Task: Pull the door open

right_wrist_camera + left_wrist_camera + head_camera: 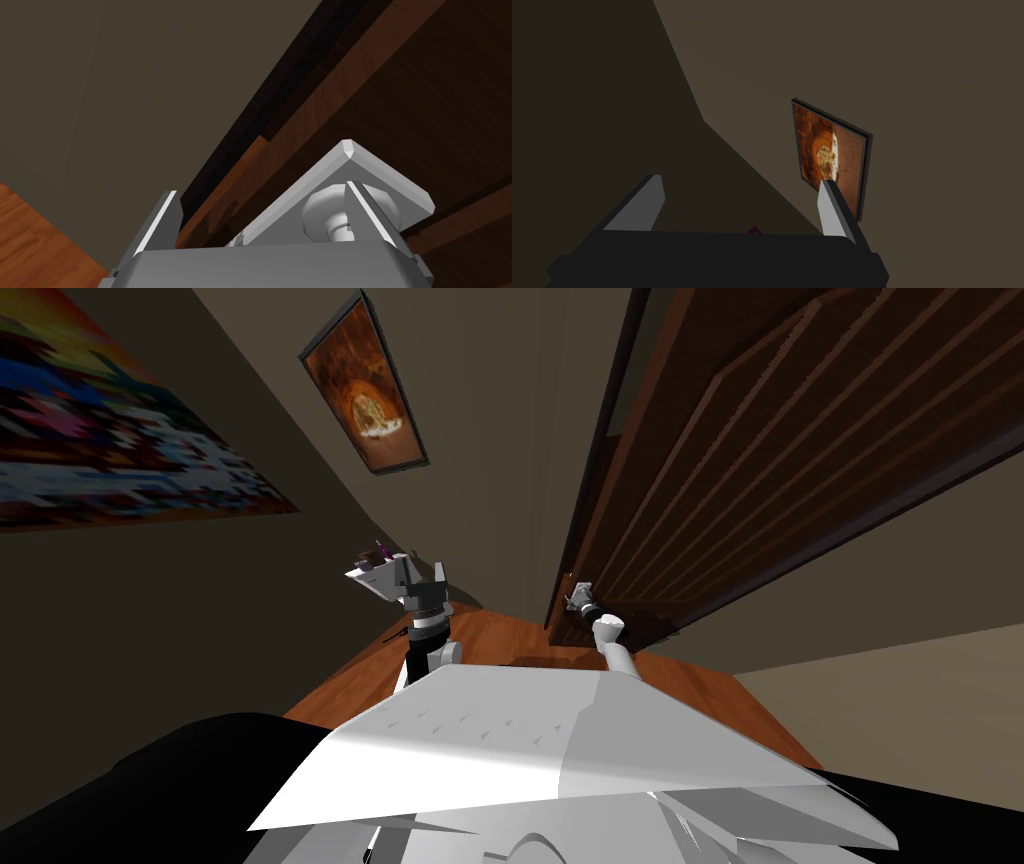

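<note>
1. Door (800, 438) – ahead and to my right. It is a dark brown wood-grained slab with long raised panel mouldings. Its long axis is upright, though the head view shows it slanting, and its panelled face is turned toward me. A dark strip borders the edge nearest the handle.
2. Wall (480, 438) – a plain, matt olive-grey plane meeting the door's bordered edge.
3. Floor (480, 633) – orange-brown boards with visible grain, running up to the foot of the door.
4. Left gripper (398, 571) – raised in front of the wall, well apart from the door. Its jaws are spread, two thin light grey blades on a dark box, with nothing between them.
5. Right gripper (261, 188) – at the door's handle, close to the bordered edge. Its jaws stand wide apart and pinch nothing. One of the fingers (161, 225) lies over the strip and the other crosses in front of the knob.
6. Handle plate (380, 172) – a flat, light grey long rectangle with bevelled edges, seen corner-on and mounted flush on the door face.
7. Knob (325, 212) – a smooth, rounded pale grey head on a narrower stem. Its axis juts out from the plate toward the right gripper, just inside one blade.
</note>
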Controlling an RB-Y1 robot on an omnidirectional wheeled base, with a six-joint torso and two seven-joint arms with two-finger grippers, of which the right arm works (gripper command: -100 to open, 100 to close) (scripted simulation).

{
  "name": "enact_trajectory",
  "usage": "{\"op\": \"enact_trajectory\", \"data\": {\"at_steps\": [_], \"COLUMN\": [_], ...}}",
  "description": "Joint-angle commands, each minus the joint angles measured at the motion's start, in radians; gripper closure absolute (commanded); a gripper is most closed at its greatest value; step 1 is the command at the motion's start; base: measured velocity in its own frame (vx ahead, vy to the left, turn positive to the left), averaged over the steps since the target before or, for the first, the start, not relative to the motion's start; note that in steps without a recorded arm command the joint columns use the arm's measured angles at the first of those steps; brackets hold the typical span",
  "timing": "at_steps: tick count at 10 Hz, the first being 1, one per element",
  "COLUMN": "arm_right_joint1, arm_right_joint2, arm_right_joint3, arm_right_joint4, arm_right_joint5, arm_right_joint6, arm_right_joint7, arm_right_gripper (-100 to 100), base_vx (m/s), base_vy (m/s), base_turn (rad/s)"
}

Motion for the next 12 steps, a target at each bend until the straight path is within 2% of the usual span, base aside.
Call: {"op": "enact_trajectory", "data": {"at_steps": [1,5,6,9,10,11,12], "arm_right_joint1": [0.016,0.036,0.036,0.052,0.057,0.057,0.062], "arm_right_joint2": [-0.009,0.009,0.009,0.031,0.040,0.040,0.050], "arm_right_joint3": [-0.020,-0.040,-0.040,-0.056,-0.061,-0.061,-0.066], "arm_right_joint4": [-0.005,-0.015,-0.015,-0.022,-0.025,-0.025,-0.027], "arm_right_joint5": [-0.033,-0.148,-0.148,-0.240,-0.265,-0.272,-0.300], "arm_right_joint6": [0.001,0.047,0.047,0.084,0.096,0.096,0.108], "arm_right_joint7": [-0.016,-0.040,-0.040,-0.060,-0.066,-0.066,-0.072], "arm_right_gripper": [-100,-100,-100,-100,-100,-100,-100], "base_vx": [-0.059,-0.086,-0.074,-0.077,-0.080,-0.064,-0.064], "base_vy": [-0.005,-0.029,-0.009,-0.019,-0.036,-0.017,-0.015], "base_turn": [-0.029,-0.015,-0.021,-0.026,-0.024,-0.007,-0.017]}}
